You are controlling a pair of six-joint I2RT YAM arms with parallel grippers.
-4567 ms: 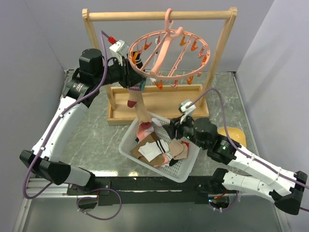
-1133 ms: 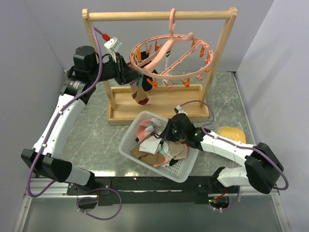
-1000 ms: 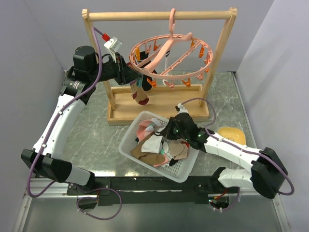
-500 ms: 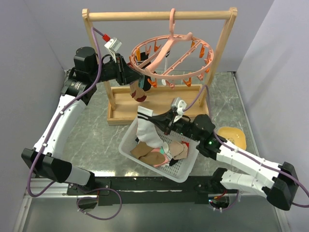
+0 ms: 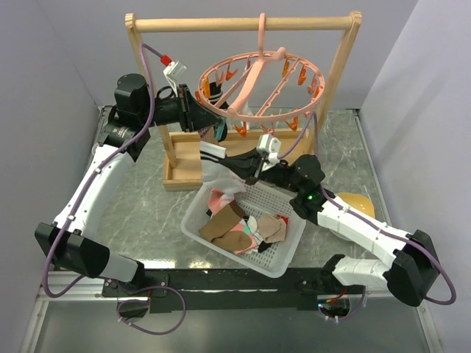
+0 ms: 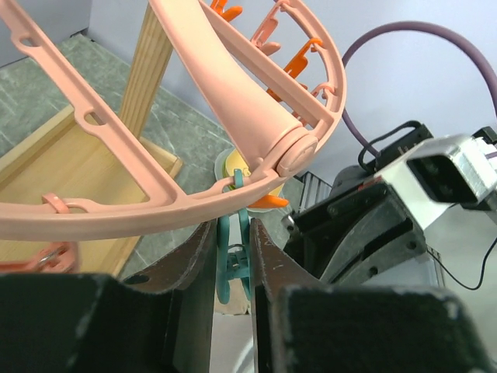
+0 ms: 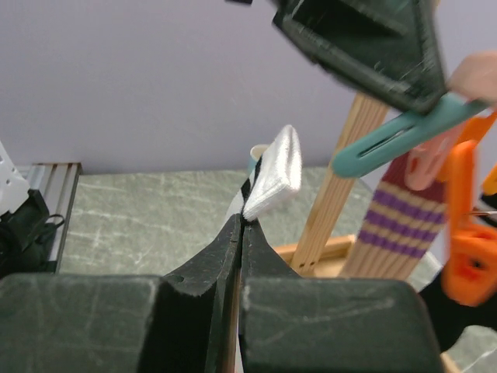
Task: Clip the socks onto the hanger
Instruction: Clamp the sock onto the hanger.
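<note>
You have the wooden rack [image 5: 243, 23] across the top of the overhead view, and the pink ring hanger [image 5: 249, 79] hangs by its hook from the rack's bar, tilted, in the upper middle. Below it, in the lower middle, the white basket [image 5: 291, 250] holds a heap of loose socks [image 5: 234, 224]. Your right claw [image 5: 249, 166] is pinched tight on the cuff of a white sock [image 5: 215, 165] with black stripes, holding it above the basket's upper left corner, just below the ring. A striped sock [image 7: 388, 225] already hangs from the ring's left side. Your left claw [image 6: 233, 268], at the ring's left edge, is squeezing a teal clip [image 6: 232, 250] that dangles from the ring.
</note>
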